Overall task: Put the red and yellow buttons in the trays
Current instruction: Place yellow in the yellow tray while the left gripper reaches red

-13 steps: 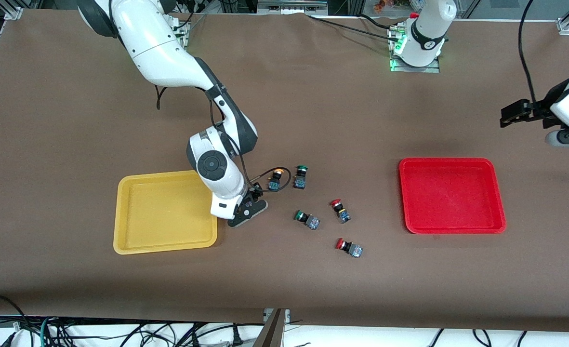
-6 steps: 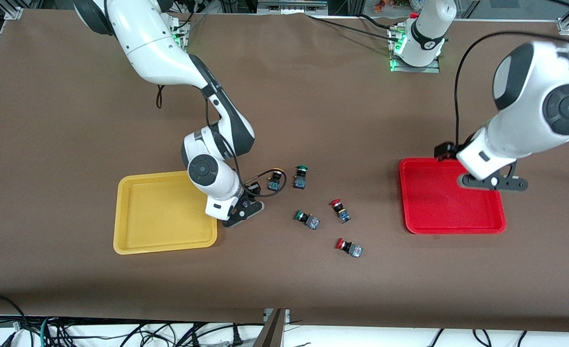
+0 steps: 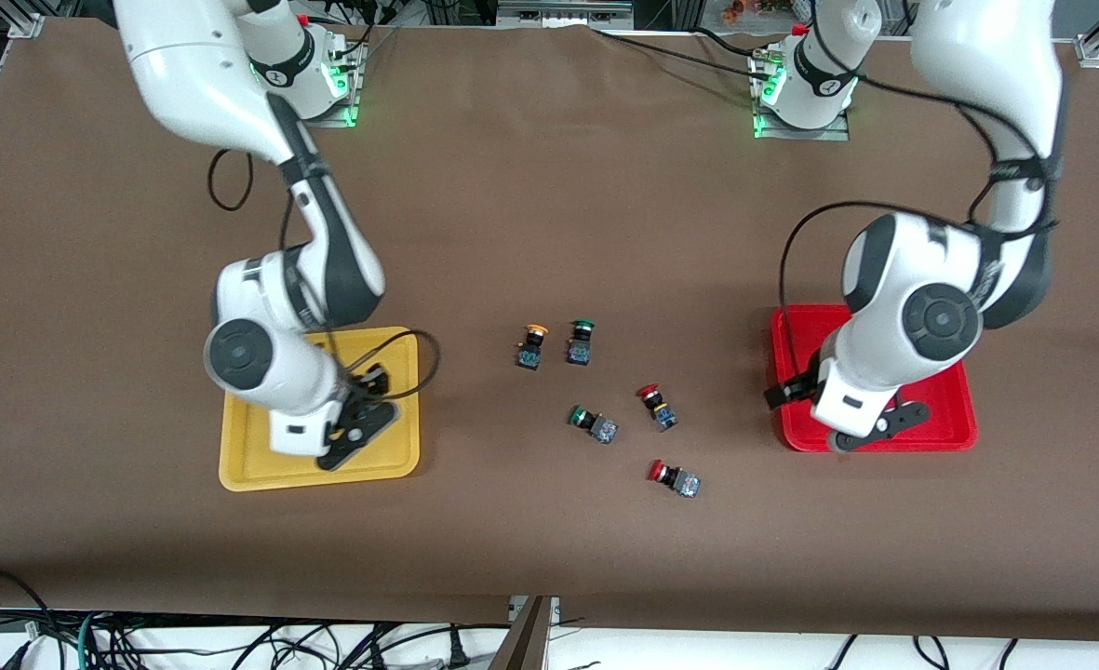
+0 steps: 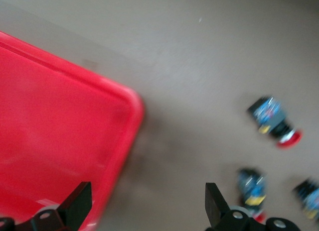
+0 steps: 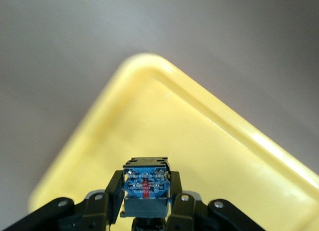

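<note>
While left gripper (image 3: 861, 437) spread reaches red tray (image 3: 940, 409), right gripper (image 5: 148, 201), clamping button (image 5: 146, 185), reached yellow tray (image 5: 209, 141).

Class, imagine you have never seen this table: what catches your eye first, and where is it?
The right gripper hangs over the yellow tray, shut on a button. The left gripper, fingers open, is over the red tray at its corner. Five more buttons lie scattered between the trays.

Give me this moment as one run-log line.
right claw: shut on button, over yellow tray | left claw: open, over red tray rim
</note>
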Tool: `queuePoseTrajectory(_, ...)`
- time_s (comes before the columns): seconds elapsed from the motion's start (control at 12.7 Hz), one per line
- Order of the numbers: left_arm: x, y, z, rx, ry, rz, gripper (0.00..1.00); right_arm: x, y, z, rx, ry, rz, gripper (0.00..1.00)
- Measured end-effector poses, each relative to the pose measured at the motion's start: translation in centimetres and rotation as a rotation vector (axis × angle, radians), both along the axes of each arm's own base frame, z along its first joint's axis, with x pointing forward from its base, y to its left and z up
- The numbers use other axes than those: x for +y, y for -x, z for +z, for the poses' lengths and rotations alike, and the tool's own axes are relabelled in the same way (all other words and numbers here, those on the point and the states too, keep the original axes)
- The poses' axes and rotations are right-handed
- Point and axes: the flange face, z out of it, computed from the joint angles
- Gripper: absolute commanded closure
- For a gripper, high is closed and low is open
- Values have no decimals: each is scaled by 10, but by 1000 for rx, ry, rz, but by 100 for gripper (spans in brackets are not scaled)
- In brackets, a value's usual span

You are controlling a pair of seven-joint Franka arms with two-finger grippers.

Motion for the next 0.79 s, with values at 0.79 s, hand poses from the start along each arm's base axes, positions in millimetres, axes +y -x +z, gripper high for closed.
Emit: queuePoseTrajectory(0.79,-169,22,-122,-45,-154,45,13,34,27,5,117,-106,-259,26)
